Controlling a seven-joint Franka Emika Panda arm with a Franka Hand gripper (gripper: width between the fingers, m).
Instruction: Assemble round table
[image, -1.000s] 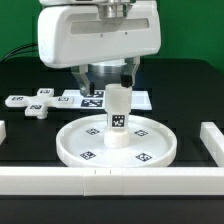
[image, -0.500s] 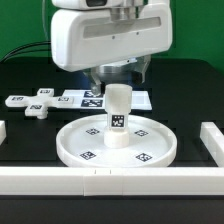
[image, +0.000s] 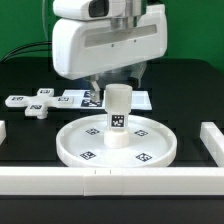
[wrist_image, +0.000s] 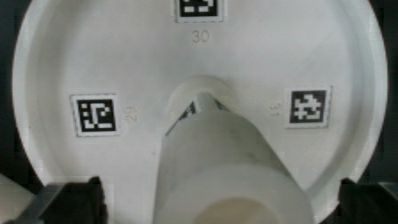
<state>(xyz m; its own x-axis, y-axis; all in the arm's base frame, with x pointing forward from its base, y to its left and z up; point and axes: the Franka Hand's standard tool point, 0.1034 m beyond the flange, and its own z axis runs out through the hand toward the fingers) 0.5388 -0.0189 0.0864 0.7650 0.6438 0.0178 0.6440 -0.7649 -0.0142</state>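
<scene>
The large round rimmed disc (image: 75, 145) lies on the black table, and the short thick leg (image: 118, 117) stands upright at its centre, tag facing front. My gripper (image: 118, 83) hangs with its fingertips level with the leg's upper end, open and holding nothing. In the wrist view the leg (wrist_image: 222, 165) rises between my two dark fingertips (wrist_image: 80, 200), which stand well apart from it on either side over the disc (wrist_image: 160, 60). My gripper (wrist_image: 222, 205) is centred on the leg. The cross-shaped foot (image: 35, 104) lies loose at the exterior view's left, behind the disc.
The marker board (image: 143, 99) lies flat behind the leg. Long white bars edge the black surface at the front (image: 110, 181), the exterior view's right (image: 212, 138) and left (image: 3, 130).
My gripper has moved sideways and slightly down. The leg stays standing on the disc. The foot has not moved.
</scene>
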